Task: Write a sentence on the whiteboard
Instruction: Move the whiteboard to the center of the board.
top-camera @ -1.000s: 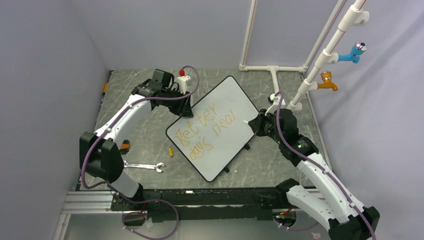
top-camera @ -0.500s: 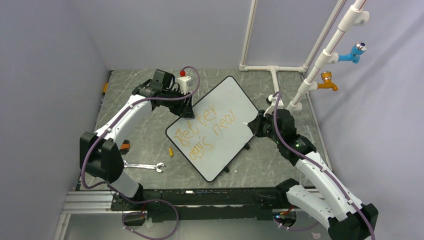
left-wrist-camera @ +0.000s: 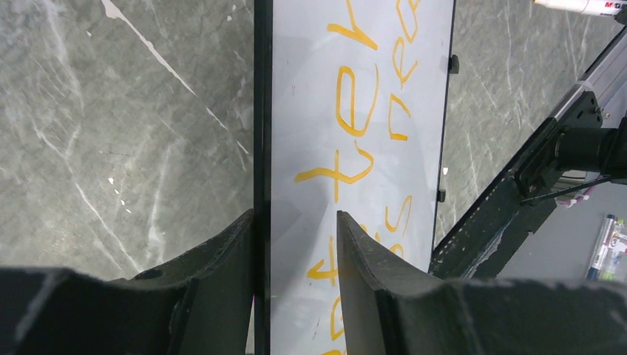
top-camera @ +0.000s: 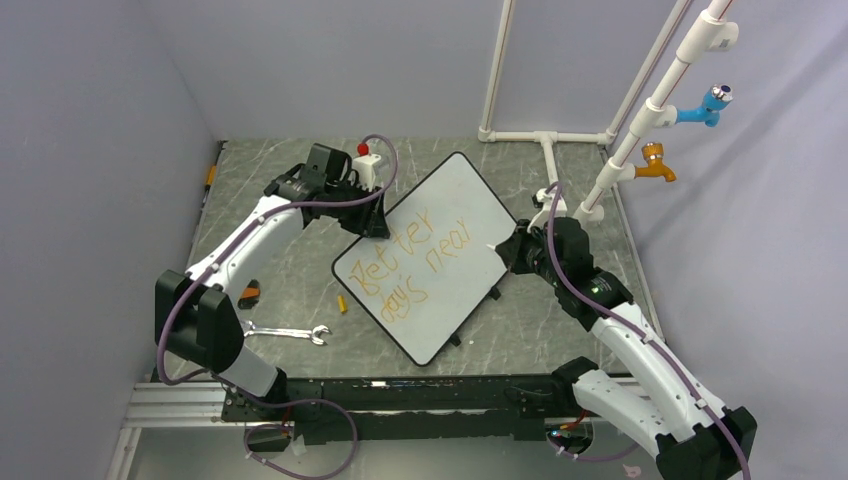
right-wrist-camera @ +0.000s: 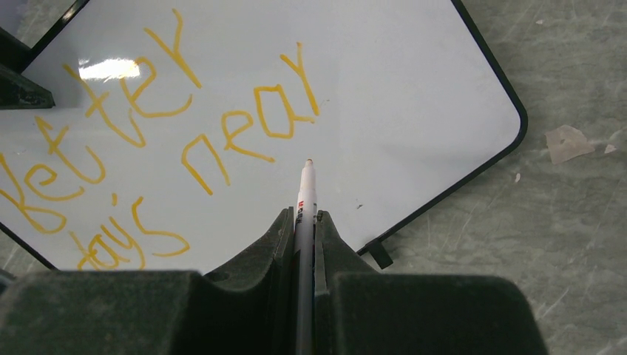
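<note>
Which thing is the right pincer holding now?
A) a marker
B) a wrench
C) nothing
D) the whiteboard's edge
A: in the right wrist view the right pincer is shut on a white marker whose tip points at the whiteboard.

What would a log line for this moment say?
left gripper: open, straddling whiteboard edge | right gripper: shut on marker, tip by "near" | sentence: "Better days near" | tip contact: cannot tell

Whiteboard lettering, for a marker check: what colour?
The handwritten marker lettering is orange; clearest in the right wrist view.
</note>
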Robot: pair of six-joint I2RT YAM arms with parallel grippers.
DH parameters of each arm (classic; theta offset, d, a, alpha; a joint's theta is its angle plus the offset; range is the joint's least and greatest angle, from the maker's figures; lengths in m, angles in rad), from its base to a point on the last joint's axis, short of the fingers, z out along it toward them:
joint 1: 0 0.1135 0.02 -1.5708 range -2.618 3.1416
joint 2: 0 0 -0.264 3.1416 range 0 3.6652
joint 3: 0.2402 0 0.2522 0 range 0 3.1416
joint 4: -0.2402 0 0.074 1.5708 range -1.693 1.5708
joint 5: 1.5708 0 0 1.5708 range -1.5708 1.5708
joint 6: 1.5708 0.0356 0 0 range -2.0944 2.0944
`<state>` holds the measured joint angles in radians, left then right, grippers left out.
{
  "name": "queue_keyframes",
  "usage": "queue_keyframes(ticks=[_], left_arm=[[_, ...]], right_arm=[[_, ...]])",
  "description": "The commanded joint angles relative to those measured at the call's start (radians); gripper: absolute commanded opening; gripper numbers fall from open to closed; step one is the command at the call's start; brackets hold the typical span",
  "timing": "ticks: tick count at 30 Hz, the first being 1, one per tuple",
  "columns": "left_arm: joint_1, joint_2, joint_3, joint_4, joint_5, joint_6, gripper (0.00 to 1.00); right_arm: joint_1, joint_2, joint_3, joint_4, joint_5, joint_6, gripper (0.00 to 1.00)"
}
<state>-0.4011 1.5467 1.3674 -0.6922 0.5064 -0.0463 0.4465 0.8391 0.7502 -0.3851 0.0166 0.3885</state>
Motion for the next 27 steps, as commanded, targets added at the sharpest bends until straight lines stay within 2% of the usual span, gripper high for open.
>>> queue_keyframes(ticks=[1, 4, 11, 20, 24, 27], left_arm=[[-0.033, -0.065, -0.046, 0.045, -0.008, -0.098, 0.44], [-0.043, -0.084, -0.084, 0.092, -0.004, -0.146, 0.38], [-0.088, -0.114, -0.177, 0.225, -0.015, -0.251, 0.35], [-0.174, -0.074, -0.189, 0.342, -0.031, -0.356, 0.32], [-0.195, -0.057, -0.173, 0.329, -0.055, -0.354, 0.32], [-0.196, -0.067, -0.154, 0.278, -0.115, -0.328, 0.37]], right_arm=[[0.000, -0.015, 0.061, -0.001, 0.002, -0.019, 0.00], [0.000, -0.019, 0.069, -0.011, 0.008, -0.026, 0.00], [0.000, -0.012, 0.089, -0.023, 0.022, -0.040, 0.00], [0.000, -0.007, 0.100, -0.025, 0.032, -0.045, 0.00], [0.000, -0.013, 0.101, -0.036, 0.040, -0.052, 0.00], [0.000, -0.023, 0.103, -0.043, 0.048, -0.057, 0.00]])
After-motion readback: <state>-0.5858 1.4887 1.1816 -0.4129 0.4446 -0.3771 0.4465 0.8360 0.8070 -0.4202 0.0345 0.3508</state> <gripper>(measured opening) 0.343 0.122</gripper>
